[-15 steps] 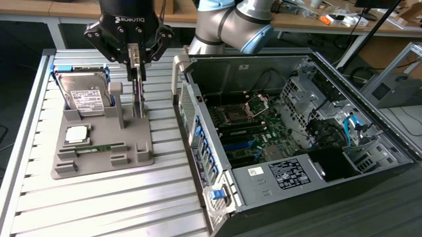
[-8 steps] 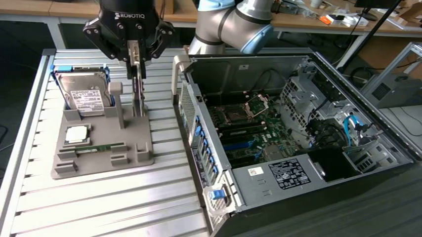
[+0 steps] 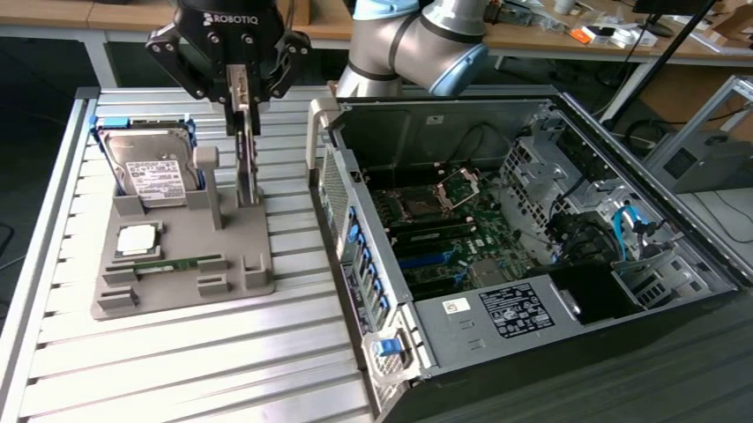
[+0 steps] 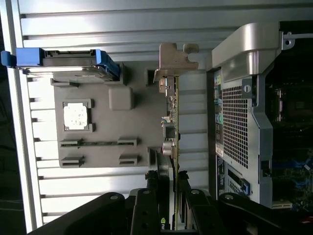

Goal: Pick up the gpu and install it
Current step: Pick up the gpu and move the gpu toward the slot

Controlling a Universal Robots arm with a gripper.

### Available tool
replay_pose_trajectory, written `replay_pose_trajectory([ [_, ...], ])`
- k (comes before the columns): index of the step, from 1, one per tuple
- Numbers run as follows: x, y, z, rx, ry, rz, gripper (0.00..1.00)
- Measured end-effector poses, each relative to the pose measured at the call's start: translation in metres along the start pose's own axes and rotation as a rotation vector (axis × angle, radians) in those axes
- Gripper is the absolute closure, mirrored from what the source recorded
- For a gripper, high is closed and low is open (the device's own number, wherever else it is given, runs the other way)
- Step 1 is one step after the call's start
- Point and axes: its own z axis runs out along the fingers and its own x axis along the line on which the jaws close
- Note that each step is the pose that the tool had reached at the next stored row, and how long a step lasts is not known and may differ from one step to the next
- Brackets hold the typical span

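Ribbed bare aluminium, softly shiny, for the worktop (image 3: 176, 361); matt grey plastic for the holder (image 3: 176, 284); dull perforated sheet metal on the computer case (image 3: 471, 339); bright metal bracket on the gpu (image 4: 171, 117).

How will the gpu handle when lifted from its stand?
The gpu is a thin board standing on edge, so probably stiff and light. Exposed components on its face look fragile. The metal bracket may make one end heavier.

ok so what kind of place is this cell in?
Probably a robotics lab set up for PC assembly: an open desktop case sits on a slotted aluminium table beside a grey parts fixture holding a hard drive, with cluttered workbenches behind.
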Motion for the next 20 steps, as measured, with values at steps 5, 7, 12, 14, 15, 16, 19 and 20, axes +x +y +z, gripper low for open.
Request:
replay_pose_trajectory([
  [5, 0.0, -0.0003, -0.0054, -0.0001, 0.0, 0.0, 0.73],
  [7, 0.0, -0.0005, -0.008, -0.0001, 0.0, 0.0, 0.73],
  [12, 0.0, -0.0006, -0.0116, -0.0002, -0.0002, 0.0, 0.73],
  [14, 0.0, -0.0006, -0.0116, -0.0001, -0.0001, 0.0, 0.73],
  [15, 0.0, -0.0006, -0.0117, 0.0, 0.0, 0.0, 0.73],
  [16, 0.0, -0.0007, -0.0118, 0.0, 0.0001, 0.0, 0.73],
  [19, -0.001, -0.0009, -0.0117, -0.0001, 0.0, 0.0, 0.73],
  [20, -0.001, -0.0009, -0.0117, 0.0, 0.0, 0.0, 0.73],
])
